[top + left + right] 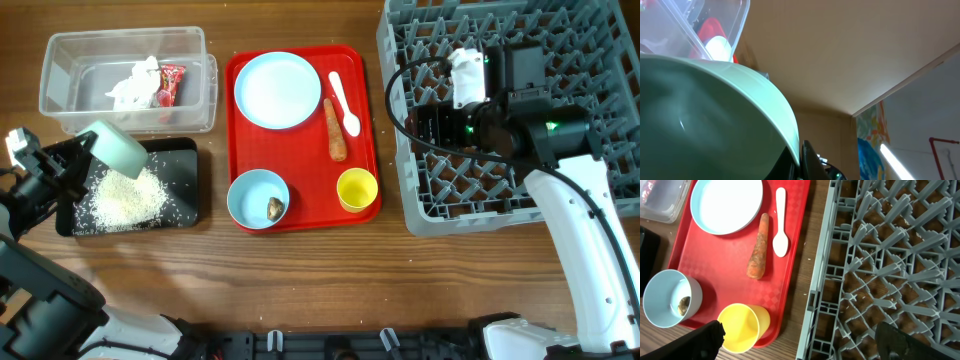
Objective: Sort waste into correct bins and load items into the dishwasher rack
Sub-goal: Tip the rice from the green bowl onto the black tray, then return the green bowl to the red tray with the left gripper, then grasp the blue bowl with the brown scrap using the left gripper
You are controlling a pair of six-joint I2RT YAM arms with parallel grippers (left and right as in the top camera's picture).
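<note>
My left gripper (pixel 85 158) is shut on the rim of the pale green bowl (pixel 117 150). It holds the bowl tilted over the black tray (pixel 185 185), where white rice (pixel 125 200) lies. In the left wrist view the bowl (pixel 705 120) fills the lower left of the frame, with the jaws (pixel 799 161) at its rim. The clear tub (pixel 60 60) holds tissue (pixel 133 85) and the red wrapper (pixel 171 84). My right gripper (pixel 800 341) is wide open and empty above the left edge of the grey rack (pixel 560 60). It is to the right of the yellow cup (pixel 740 327).
The red tray (pixel 305 215) holds the blue plate (pixel 277 90), a white spoon (pixel 345 105), the carrot stick (pixel 335 130), the yellow cup (pixel 357 188) and one blue bowl (pixel 250 195) with a brown lump (pixel 274 207). No second blue bowl is in view.
</note>
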